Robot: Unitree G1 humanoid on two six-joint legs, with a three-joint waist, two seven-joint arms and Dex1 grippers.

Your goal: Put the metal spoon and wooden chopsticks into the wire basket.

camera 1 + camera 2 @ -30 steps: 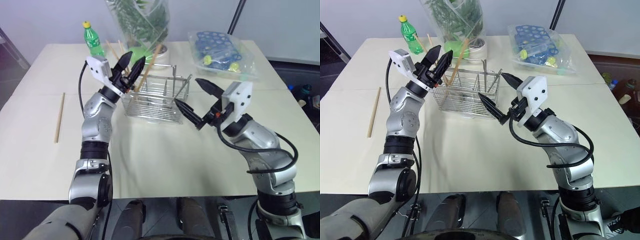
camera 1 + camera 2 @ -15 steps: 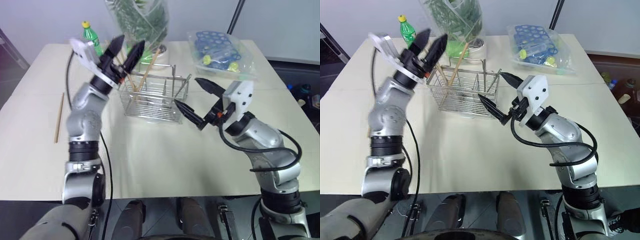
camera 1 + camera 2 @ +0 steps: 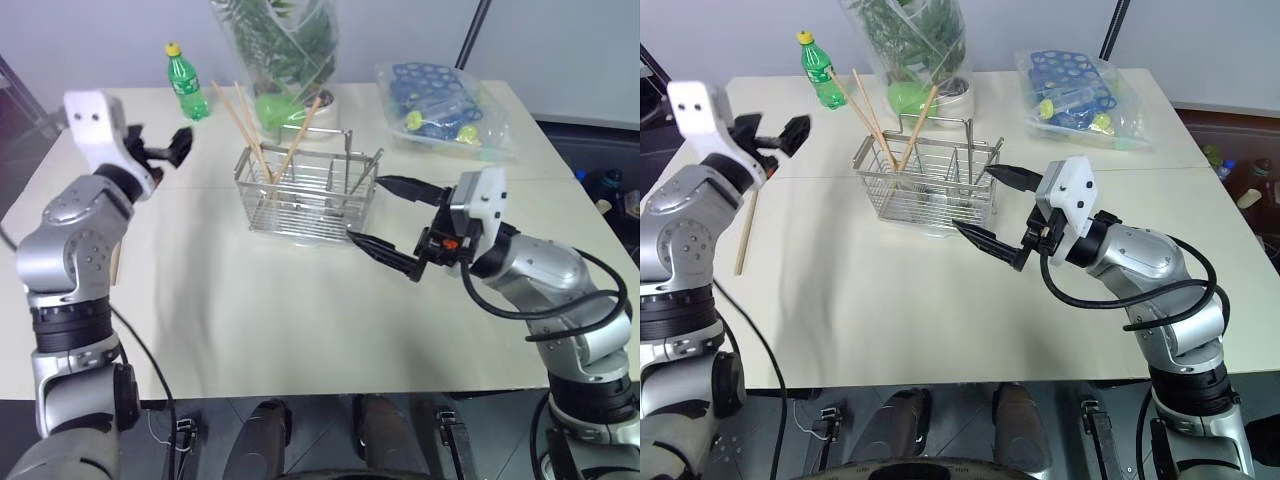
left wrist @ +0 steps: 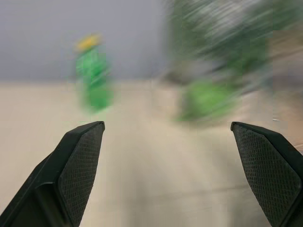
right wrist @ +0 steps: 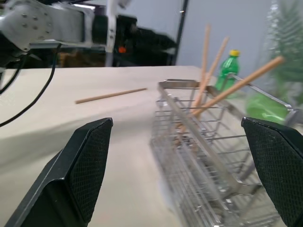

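The right gripper (image 3: pixel 385 215), black fingers spread wide and empty, hovers just beside the shiny chrome wire basket (image 3: pixel 310 190) on the cream table (image 3: pixel 300 310). Three pale wooden chopsticks (image 3: pixel 262 140) lean inside the basket. Another chopstick (image 3: pixel 744 232) lies flat near the left gripper (image 3: pixel 775 136), spread and empty.

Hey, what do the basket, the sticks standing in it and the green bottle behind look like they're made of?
The wire basket: shiny chromed metal wire, judging by its bright thin gridded sides. The wooden chopsticks: pale tan, matte, likely bare wood. The green bottle: see-through green with a yellow cap, probably plastic.
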